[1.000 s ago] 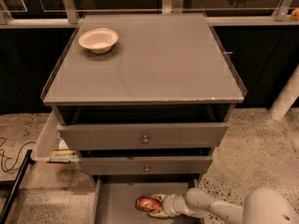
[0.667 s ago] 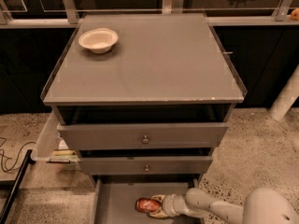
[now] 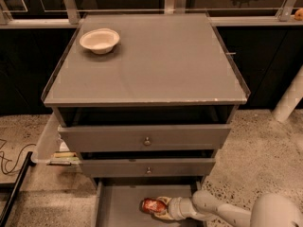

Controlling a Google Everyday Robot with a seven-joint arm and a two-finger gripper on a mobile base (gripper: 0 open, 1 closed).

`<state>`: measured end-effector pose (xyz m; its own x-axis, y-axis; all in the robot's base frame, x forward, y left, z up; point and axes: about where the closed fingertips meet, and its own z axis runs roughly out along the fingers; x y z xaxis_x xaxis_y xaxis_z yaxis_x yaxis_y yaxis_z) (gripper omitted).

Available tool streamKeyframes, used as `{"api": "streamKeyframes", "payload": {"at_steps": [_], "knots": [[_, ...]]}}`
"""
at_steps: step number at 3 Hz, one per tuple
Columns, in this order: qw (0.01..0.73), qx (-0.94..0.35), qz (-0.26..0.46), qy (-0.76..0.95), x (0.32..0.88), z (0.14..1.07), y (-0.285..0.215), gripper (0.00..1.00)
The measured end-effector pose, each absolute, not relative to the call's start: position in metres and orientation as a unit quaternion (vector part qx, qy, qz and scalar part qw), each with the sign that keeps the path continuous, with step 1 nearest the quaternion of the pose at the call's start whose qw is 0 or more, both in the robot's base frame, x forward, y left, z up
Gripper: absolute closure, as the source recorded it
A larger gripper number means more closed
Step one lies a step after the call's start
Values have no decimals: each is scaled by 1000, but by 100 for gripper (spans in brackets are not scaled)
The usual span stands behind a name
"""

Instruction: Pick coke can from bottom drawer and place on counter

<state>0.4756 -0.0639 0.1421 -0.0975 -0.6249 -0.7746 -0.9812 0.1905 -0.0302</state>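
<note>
At the far left, a thin dark cable (image 3: 6, 162) lies on the speckled stone floor (image 3: 265, 155). A shallow white round bowl (image 3: 99, 40) sits on the back left corner of the counter (image 3: 161, 70), the flat grey square top of a three-drawer cabinet. Below it, two grey drawers with small metal knobs, the upper (image 3: 147, 137) and the middle (image 3: 147, 167), are partly pulled out.

The bottom drawer (image 3: 118, 208), a shallow grey tray, is pulled out furthest. On its floor, right of centre, lies the small red metal coke can (image 3: 151, 205), tipped on its side. The pale two-finger gripper (image 3: 161, 206) reaches in from the right and is closed around the can's right end. Its light grey arm (image 3: 222, 211) extends towards the lower right corner. A white post (image 3: 289, 98) leans at the far right.
</note>
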Motion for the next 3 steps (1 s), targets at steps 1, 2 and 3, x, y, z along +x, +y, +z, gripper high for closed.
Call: {"api": "streamKeyframes", "payload": {"at_steps": [1,2,3], "knots": [[351,-573,267,691,475,177,-93,100],[365,-575,253,687,478,228,-132,100],[375,-581,230,684,479,280,-162,100]]}}
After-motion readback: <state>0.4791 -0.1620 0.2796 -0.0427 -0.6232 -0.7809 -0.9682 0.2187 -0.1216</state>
